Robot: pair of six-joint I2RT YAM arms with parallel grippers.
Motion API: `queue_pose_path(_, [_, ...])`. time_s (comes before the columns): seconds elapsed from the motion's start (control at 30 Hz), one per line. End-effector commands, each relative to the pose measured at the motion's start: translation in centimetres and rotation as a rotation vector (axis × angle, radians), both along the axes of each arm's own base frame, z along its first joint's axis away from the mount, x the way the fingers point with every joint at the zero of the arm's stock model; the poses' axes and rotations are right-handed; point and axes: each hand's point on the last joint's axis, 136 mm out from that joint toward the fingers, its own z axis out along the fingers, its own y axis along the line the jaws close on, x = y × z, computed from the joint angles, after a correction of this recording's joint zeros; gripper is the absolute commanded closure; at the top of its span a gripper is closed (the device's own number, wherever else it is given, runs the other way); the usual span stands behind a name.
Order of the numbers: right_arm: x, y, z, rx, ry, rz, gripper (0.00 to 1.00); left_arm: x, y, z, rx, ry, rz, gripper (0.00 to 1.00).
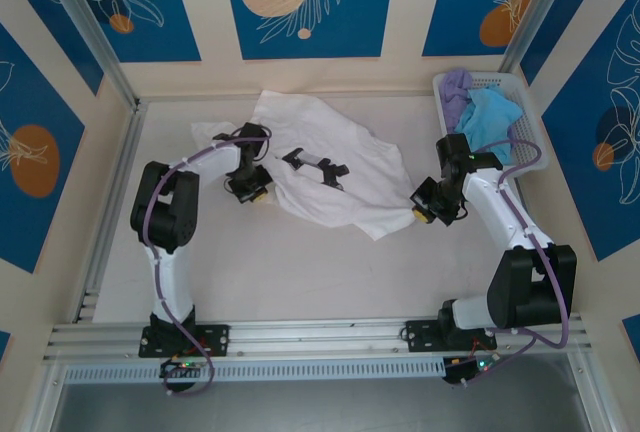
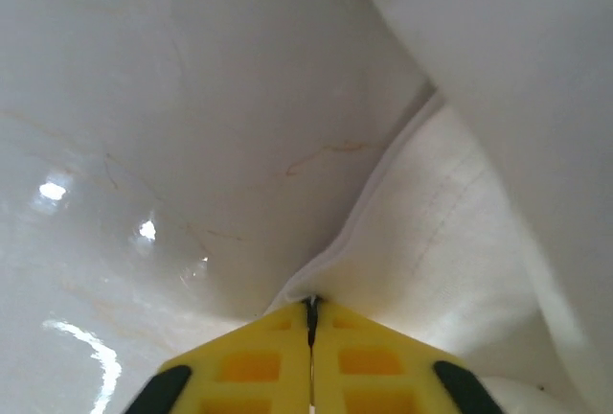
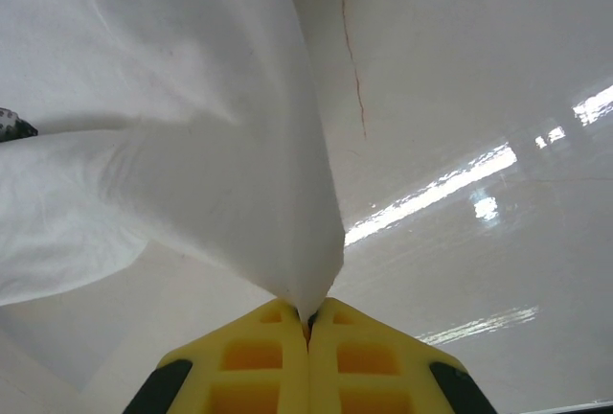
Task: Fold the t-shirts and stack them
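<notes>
A large white t-shirt [image 1: 325, 157] lies rumpled across the middle of the table, a small dark chest mark [image 1: 315, 166] on it. My left gripper [image 1: 256, 193] is shut on the shirt's left edge; the left wrist view has the hem [image 2: 383, 203] pinched between the yellow fingertips [image 2: 278, 337]. My right gripper [image 1: 421, 214] is shut on the shirt's right edge, and cloth [image 3: 220, 174] rises from its pinched tips [image 3: 308, 323]. A light blue t-shirt [image 1: 490, 117] and a lavender t-shirt [image 1: 456, 85] lie bunched in the basket.
A white lattice basket [image 1: 526, 122] stands at the back right corner. Metal frame rails [image 1: 110, 202] border the table at left and front. The bare table surface [image 1: 300, 272] lies in front of the shirt.
</notes>
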Motion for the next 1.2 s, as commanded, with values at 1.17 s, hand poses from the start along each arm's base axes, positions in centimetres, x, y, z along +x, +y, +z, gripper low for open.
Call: queue_pose_path(1.17, [1.4, 1.8, 7.8, 0.069, -0.245, 0.052, 1.00, -11.1, 13.0, 24.2, 0.228, -0.525, 0.228, 1.00])
